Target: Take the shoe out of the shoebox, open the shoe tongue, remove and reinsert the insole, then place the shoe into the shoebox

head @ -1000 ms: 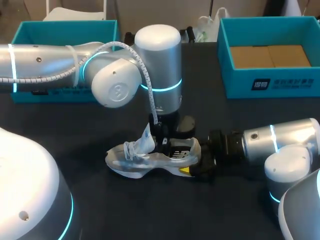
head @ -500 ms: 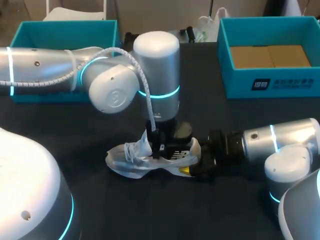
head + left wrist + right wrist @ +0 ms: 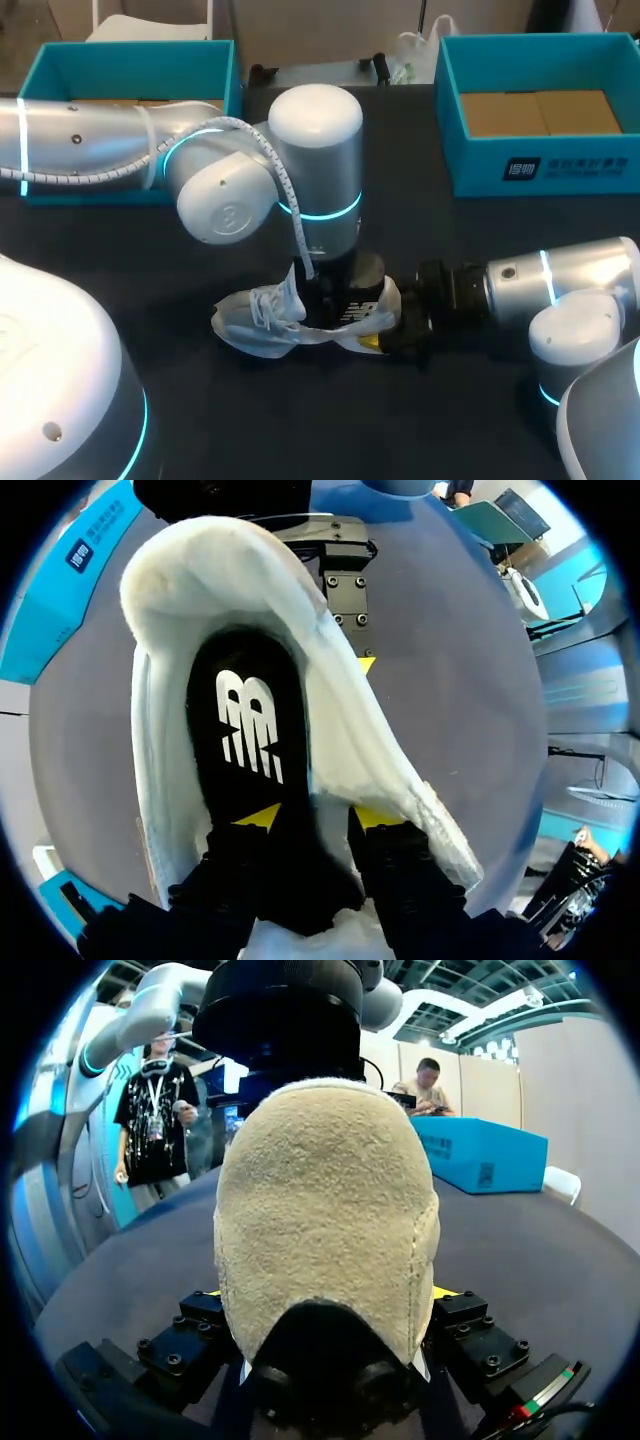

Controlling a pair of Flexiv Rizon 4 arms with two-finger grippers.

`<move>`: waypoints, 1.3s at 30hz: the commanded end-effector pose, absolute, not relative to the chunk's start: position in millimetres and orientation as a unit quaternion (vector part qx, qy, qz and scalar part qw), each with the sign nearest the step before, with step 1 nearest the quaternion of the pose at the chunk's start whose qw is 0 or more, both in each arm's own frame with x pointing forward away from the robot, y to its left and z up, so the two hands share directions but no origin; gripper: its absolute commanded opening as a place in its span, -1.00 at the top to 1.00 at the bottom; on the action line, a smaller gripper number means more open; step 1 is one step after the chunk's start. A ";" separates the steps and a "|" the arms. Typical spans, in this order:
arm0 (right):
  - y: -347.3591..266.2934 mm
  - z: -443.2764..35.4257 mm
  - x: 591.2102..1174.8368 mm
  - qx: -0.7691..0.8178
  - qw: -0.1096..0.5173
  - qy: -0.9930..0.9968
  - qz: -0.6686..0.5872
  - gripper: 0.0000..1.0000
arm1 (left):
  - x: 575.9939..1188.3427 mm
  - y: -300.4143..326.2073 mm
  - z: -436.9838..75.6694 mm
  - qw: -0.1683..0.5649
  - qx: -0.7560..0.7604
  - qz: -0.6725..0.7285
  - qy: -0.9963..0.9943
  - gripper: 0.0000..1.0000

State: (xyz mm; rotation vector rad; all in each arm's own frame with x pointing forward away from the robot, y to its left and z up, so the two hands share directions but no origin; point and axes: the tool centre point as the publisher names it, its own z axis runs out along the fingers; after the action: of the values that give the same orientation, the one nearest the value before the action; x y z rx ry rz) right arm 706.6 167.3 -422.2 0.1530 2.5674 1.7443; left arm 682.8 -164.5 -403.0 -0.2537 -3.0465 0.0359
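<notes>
A white shoe [image 3: 255, 325] lies on its sole on the dark table, toe to the left. My left gripper [image 3: 335, 295] comes straight down into its opening. In the left wrist view its fingertips [image 3: 258, 816] stand apart inside the shoe [image 3: 230, 570], over the black insole [image 3: 245, 730] with a white logo, which lies flat in the shoe; nothing is pinched between them. My right gripper [image 3: 385, 335] comes in level from the right and is shut on the heel. The beige heel [image 3: 320, 1210] fills the space between its fingers [image 3: 330, 1292].
A teal shoebox [image 3: 130, 45] stands at the back left behind my left arm. A second teal box [image 3: 540, 165] with a brown cardboard floor stands at the back right. Bare dark tabletop [image 3: 300, 420] lies in front of the shoe.
My left gripper has gone down into the shoe and its fingers have parted. The raised white tongue has sunk lower. The right gripper has kept still on the heel.
</notes>
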 end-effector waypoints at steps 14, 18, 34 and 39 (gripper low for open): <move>168.4 -421.4 707.6 0.050 0.017 0.827 0.559 1.00 | 715.6 -173.9 -429.7 -0.030 -0.041 -0.016 -0.999 0.24; 168.4 -421.4 707.6 0.050 0.017 0.827 0.559 1.00 | 729.0 -173.9 -427.5 -0.047 -0.023 -0.019 -0.998 0.51; 168.4 -421.4 707.6 0.050 0.017 0.827 0.559 1.00 | 738.7 -170.7 -405.5 -0.023 -0.017 0.012 -1.000 1.00; 168.4 -421.4 707.6 0.050 0.017 0.827 0.559 1.00 | 730.5 -167.8 -396.0 -0.012 -0.022 0.033 -0.999 1.00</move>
State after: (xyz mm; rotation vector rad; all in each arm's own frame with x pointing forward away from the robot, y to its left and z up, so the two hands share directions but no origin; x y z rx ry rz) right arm 714.1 164.1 -422.7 0.1577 2.5658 1.7452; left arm 727.6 -174.0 -399.8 -0.0644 -3.1763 0.0555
